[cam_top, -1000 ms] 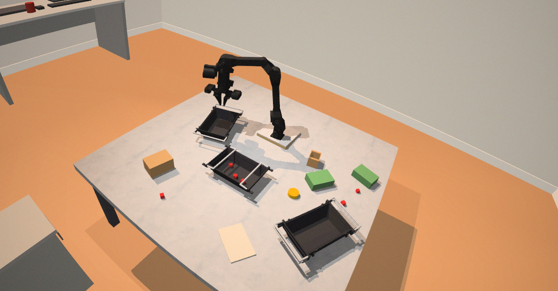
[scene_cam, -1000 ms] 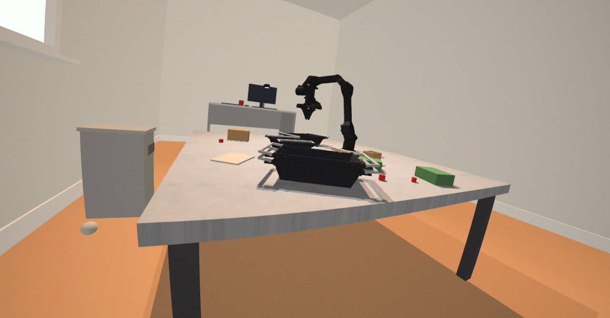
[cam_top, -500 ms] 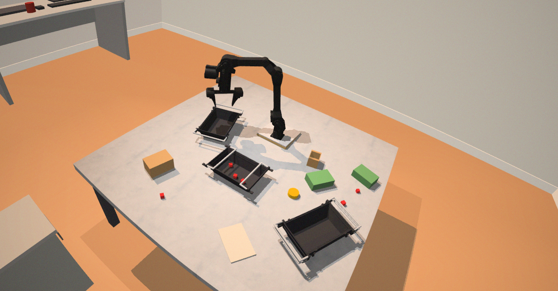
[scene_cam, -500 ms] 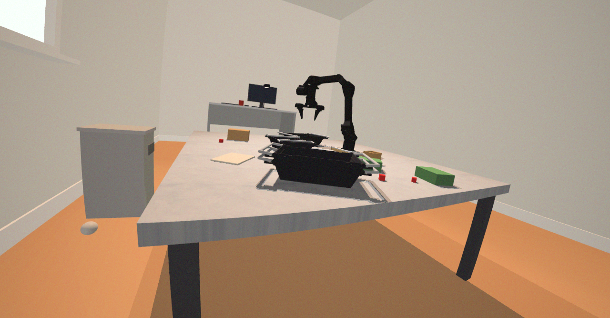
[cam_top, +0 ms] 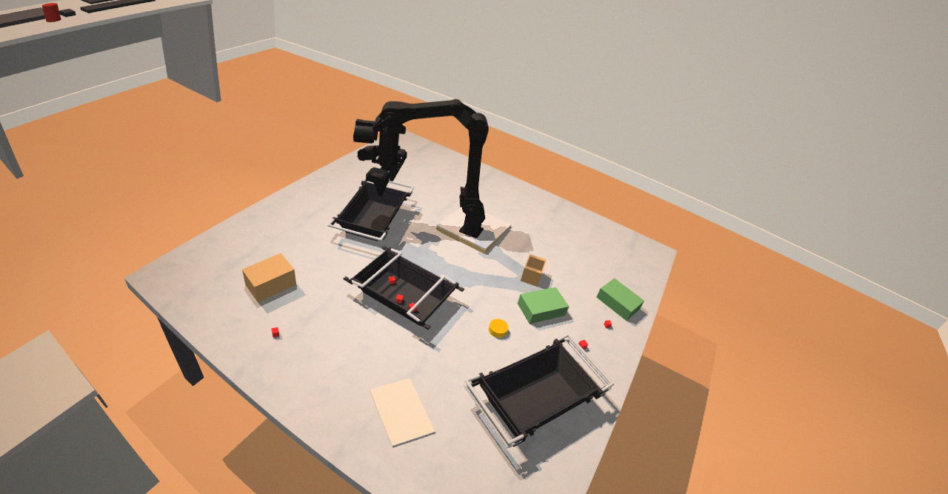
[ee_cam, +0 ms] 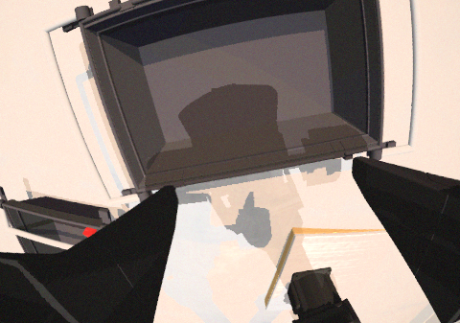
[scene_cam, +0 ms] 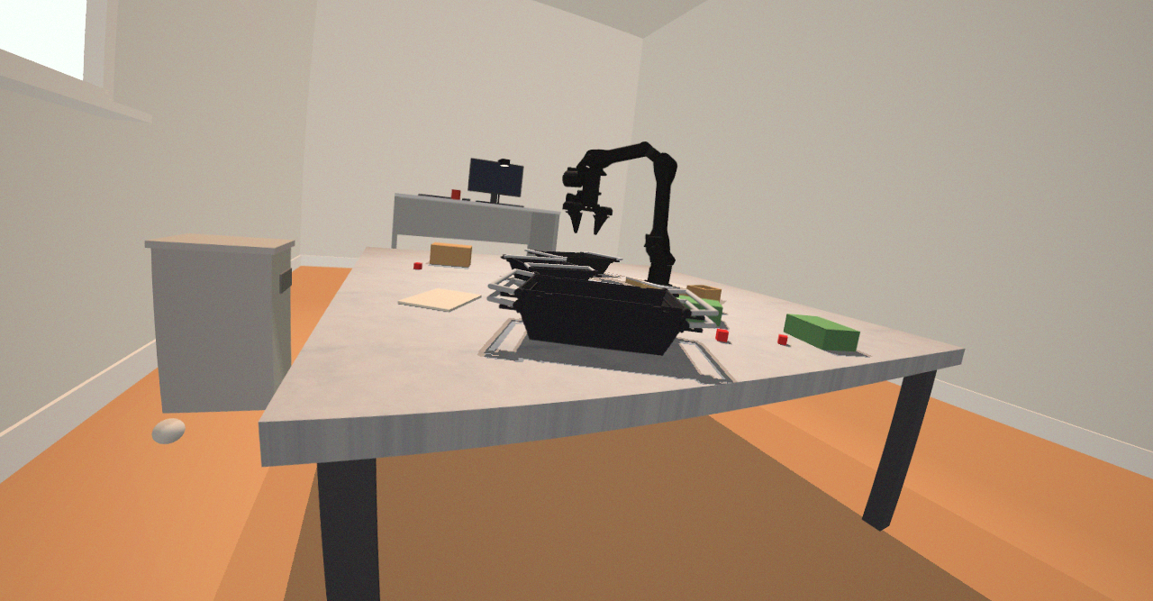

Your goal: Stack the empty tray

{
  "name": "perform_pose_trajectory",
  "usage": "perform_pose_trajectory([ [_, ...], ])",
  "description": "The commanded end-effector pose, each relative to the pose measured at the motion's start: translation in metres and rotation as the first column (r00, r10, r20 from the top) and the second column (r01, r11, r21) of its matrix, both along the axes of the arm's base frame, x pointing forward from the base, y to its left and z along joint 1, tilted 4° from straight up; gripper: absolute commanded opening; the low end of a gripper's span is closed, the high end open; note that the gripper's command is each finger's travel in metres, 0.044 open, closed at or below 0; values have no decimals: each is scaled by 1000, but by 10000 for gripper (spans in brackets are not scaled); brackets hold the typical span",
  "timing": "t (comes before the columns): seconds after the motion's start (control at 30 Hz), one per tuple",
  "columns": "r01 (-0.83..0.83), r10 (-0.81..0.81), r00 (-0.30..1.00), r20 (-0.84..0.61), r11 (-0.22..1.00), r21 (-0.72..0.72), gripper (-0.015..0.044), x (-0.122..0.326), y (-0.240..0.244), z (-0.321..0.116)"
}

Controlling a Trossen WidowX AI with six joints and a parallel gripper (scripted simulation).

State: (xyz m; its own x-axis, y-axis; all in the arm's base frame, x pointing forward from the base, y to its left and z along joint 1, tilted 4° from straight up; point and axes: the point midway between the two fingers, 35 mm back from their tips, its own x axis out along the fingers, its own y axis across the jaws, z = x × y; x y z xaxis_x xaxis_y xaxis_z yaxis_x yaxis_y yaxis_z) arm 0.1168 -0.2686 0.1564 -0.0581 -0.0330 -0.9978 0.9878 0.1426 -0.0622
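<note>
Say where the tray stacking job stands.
Done: both bars of the loaded tray lie across its top, above the red blocks inside.
In hand: nothing held; the gripper is open above the empty tray near the arm's base, apparently lining up for a pick.
Left: grip that tray, lift it, set it level on the two bars, let go.

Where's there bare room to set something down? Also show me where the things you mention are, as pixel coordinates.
Between the orange block (cam_top: 269, 278) (scene_cam: 450, 254) and the cream sheet (cam_top: 402, 411) (scene_cam: 440, 299), left of the loaded tray (cam_top: 353, 281). Crowded: around the green blocks (cam_top: 543, 304) (cam_top: 619, 298) (scene_cam: 821, 332) and yellow disc (cam_top: 498, 327).
</note>
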Motion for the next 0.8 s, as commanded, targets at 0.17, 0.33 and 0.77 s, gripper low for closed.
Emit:
perform_pose_trajectory([
  [0.17, -934, 937, 351, 7, 349, 75, 440, -8, 27, -33],
  [0.33, -996, 1000, 13, 25, 11, 90, 440, -10, 34, -42],
  [0.77, -995, 999, -31, 28, -33, 92, 440, -10, 35, -43],
])
